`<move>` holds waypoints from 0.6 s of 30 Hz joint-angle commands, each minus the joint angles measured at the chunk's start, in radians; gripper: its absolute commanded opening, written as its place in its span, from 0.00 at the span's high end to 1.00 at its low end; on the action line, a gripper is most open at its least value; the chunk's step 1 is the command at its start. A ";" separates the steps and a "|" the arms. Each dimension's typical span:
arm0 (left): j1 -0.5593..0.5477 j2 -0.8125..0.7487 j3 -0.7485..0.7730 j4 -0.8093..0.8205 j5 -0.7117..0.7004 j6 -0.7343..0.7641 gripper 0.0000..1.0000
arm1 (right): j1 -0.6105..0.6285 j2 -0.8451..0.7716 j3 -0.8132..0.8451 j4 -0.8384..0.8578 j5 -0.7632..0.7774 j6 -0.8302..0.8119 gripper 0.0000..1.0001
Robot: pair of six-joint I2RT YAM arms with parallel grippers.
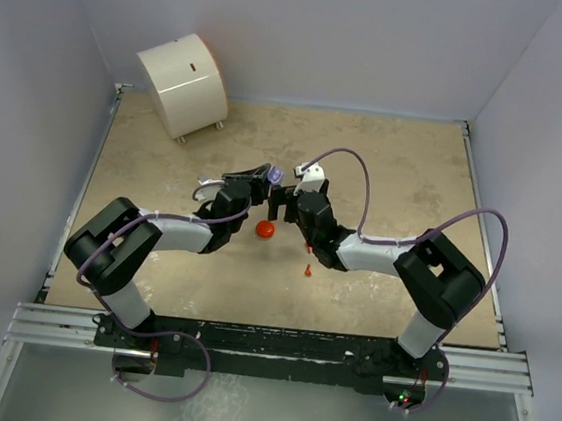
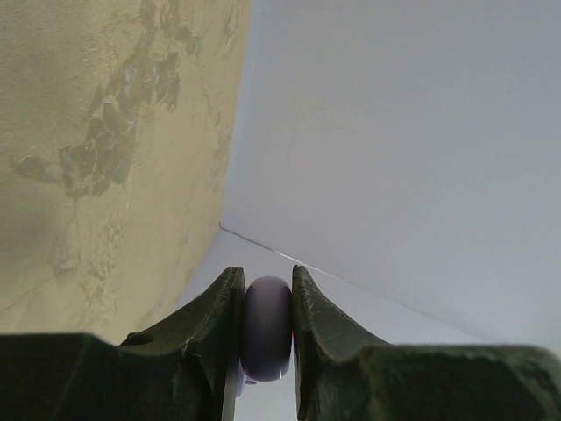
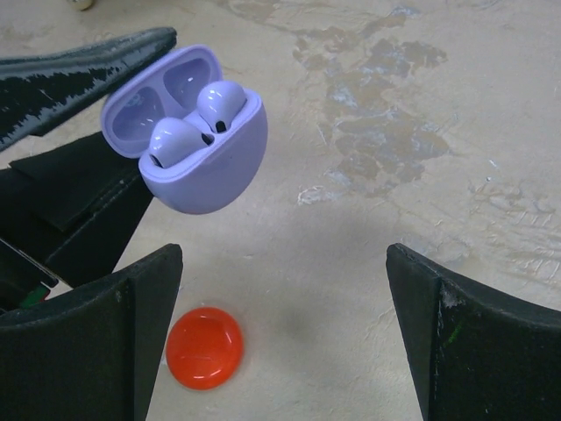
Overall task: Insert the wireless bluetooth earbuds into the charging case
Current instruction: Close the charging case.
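Earbud, red-orange [image 1: 308,271]: lies loose on tabletop [image 1: 404,183], nearest the arm bases; too small to tell which way its stem points. Likely light, hard and slick; best pinched across the head.
Case, red-orange [image 3: 204,347]: shut, dome up, on tabletop beyond the loose earbud.
Right claw [image 3: 280,254]: fingers wide apart, empty.
Left claw [image 2: 266,274]: clamped on lilac case [image 3: 215,167], held off the tabletop, lid open.
Earbuds, lilac [image 3: 219,103]: both seated in lilac case; heads up, stems hidden in the wells, long axis running into the case.
Drum, white [image 1: 182,81]: far left corner.

Left end effector [image 2: 266,274] clamped narrow and raised; right end effector [image 3: 280,256] wide open just beside it.
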 commanded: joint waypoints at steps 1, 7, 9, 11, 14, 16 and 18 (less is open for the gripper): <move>-0.016 -0.031 0.037 -0.077 -0.025 -0.035 1.00 | 0.006 -0.016 0.048 0.067 0.060 -0.013 0.00; -0.031 -0.025 0.018 -0.073 -0.016 -0.063 1.00 | 0.007 0.016 0.076 0.086 0.091 -0.025 0.00; -0.035 -0.023 0.012 -0.070 -0.014 -0.068 1.00 | 0.007 0.031 0.085 0.090 0.101 -0.028 0.00; -0.035 -0.025 0.005 -0.066 -0.013 -0.072 1.00 | 0.006 0.040 0.090 0.091 0.115 -0.021 0.00; -0.035 -0.027 -0.003 -0.068 -0.011 -0.075 1.00 | 0.007 0.044 0.089 0.093 0.131 -0.004 0.00; -0.034 -0.027 -0.007 -0.068 -0.007 -0.076 1.00 | 0.007 0.040 0.083 0.095 0.150 0.009 0.00; -0.035 -0.024 -0.016 -0.065 -0.001 -0.084 1.00 | 0.006 0.032 0.076 0.100 0.157 0.018 0.00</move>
